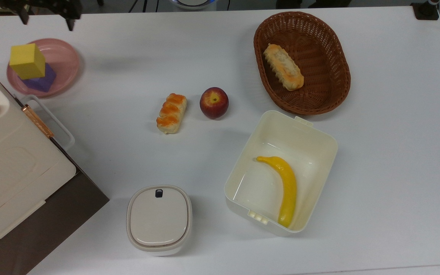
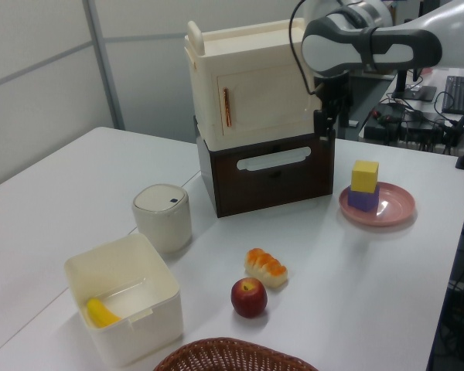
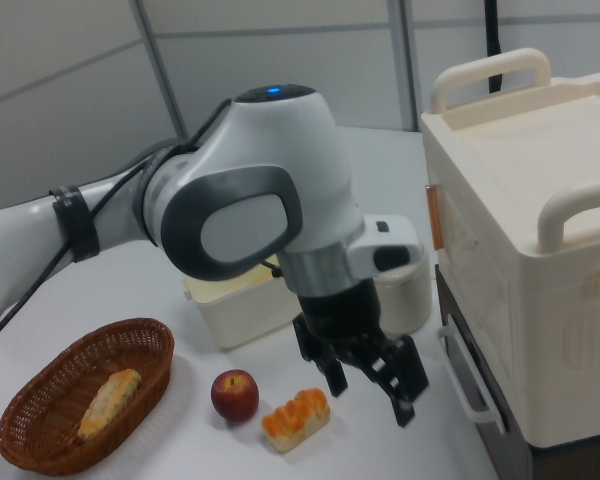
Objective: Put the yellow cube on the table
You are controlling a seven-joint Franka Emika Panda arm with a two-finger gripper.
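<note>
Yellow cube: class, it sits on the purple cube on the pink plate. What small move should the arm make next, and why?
Probably shift the gripper toward the top view's lower left, until it hangs over the yellow cube. The jaws stand open and empty, off past the pink plate, and the cube is stacked on the purple cube, untouched.

Open table around the plate — one tall obstacle close by

The cream box stood just beside the pink plate; the bare table stretched toward the pastry and apple.
</note>
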